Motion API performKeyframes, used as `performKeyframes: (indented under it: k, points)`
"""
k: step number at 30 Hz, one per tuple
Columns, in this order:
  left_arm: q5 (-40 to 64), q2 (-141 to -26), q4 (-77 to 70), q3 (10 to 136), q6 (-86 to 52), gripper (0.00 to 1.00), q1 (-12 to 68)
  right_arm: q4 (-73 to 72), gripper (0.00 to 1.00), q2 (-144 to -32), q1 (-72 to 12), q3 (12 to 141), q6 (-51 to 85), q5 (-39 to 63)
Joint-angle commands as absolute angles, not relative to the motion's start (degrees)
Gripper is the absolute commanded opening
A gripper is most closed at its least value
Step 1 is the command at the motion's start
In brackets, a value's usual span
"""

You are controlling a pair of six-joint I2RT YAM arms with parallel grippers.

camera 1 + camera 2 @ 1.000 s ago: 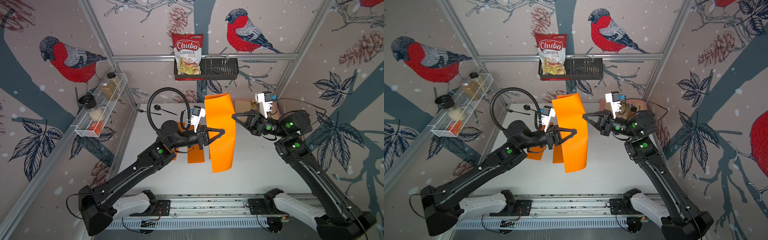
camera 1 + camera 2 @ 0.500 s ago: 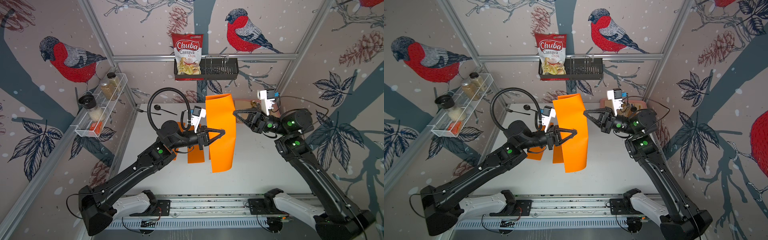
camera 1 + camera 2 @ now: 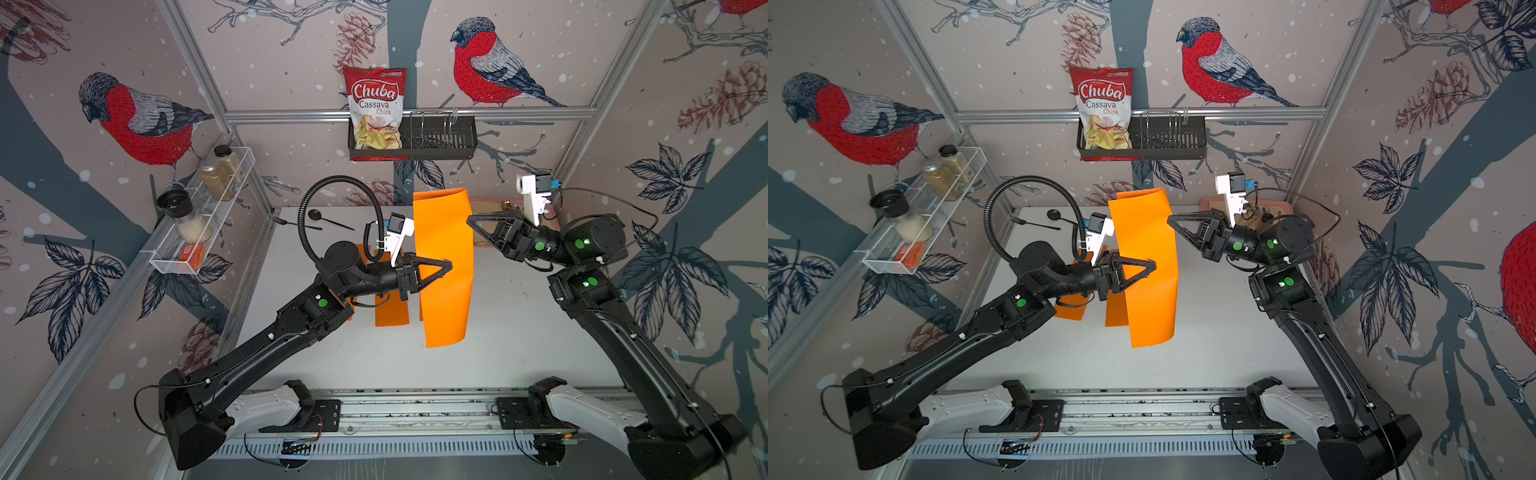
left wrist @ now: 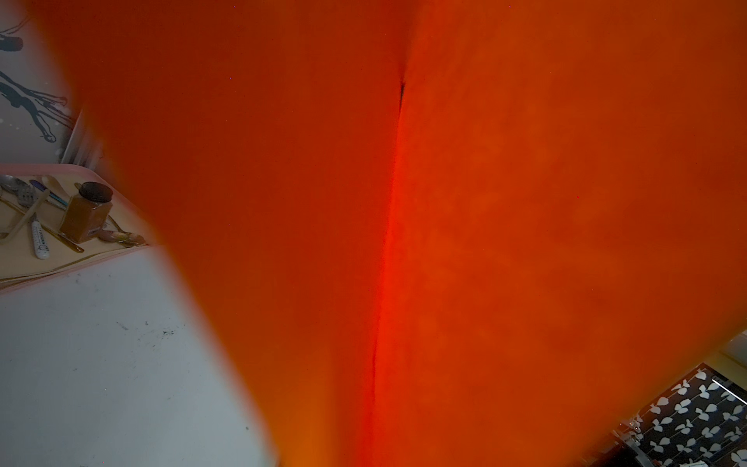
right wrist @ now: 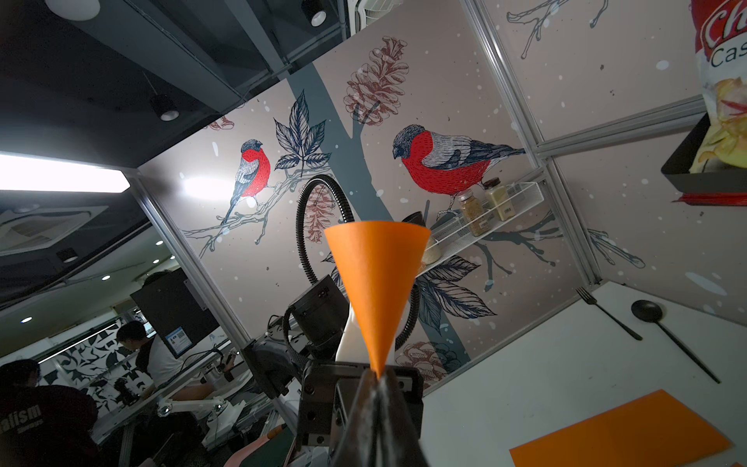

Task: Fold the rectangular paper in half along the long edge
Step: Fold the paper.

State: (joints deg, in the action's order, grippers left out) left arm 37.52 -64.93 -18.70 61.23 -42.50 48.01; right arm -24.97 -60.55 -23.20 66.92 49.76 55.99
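The rectangular orange paper (image 3: 446, 299) hangs upright in the air above the white table (image 3: 519, 332), its top curled over; both top views show it (image 3: 1148, 316). My left gripper (image 3: 449, 264) is shut on the paper's left side about halfway up. In the left wrist view the paper (image 4: 525, 202) fills the picture and hides the jaws. My right gripper (image 3: 469, 219) reaches in from the right, with its tips at the paper's upper right edge. In the right wrist view the fingers (image 5: 366, 404) stand almost together, and the paper (image 5: 376, 283) tapers down into the right gripper (image 5: 378, 378).
More orange sheets (image 3: 390, 309) lie flat on the table under the left arm. A black fork and spoon (image 3: 328, 220) lie at the back. A pink tray (image 4: 60, 271) with a jar stands at the back right. A wire shelf (image 3: 199, 224) and a black basket (image 3: 436, 141) hang on the walls.
The right arm's gripper tip has risen a little along the paper's edge. The left arm and the paper have barely moved.
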Motion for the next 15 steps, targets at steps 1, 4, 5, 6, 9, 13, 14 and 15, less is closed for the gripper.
performKeyframes:
  k: [1, 4, 5, 6, 9, 13, 14, 15]
  points:
    - [38.97, -65.04, -20.18, 61.53, -41.97, 0.0, 48.5, -28.51, 0.07, -60.82, -22.99, 67.36, 50.51, 55.94]
    - [39.05, -65.13, -20.23, 61.57, -41.99, 0.0, 48.56, -29.38, 0.0, -60.91, -22.95, 67.1, 50.82, 56.01]
    - [39.03, -65.21, -20.22, 61.54, -41.95, 0.0, 48.58, -29.34, 0.03, -60.99, -22.95, 67.23, 50.81, 55.85]
    - [39.09, -65.28, -20.21, 61.55, -41.95, 0.0, 48.63, -29.32, 0.17, -61.09, -22.84, 67.38, 50.96, 55.78]
    - [39.18, -65.47, -20.14, 61.55, -41.91, 0.0, 48.69, -30.69, 0.09, -62.3, -22.67, 68.03, 52.11, 56.46]
    - [39.05, -65.48, -20.15, 61.53, -41.77, 0.0, 48.63, -32.27, 0.05, -62.64, -22.59, 68.78, 52.65, 56.22]
    - [39.03, -65.48, -20.19, 61.55, -41.82, 0.0, 48.65, -31.96, 0.14, -62.85, -22.53, 69.26, 52.56, 56.13]
    - [39.03, -65.48, -20.21, 61.54, -41.82, 0.0, 48.75, -32.13, 0.12, -63.08, -22.52, 69.42, 52.64, 56.27]
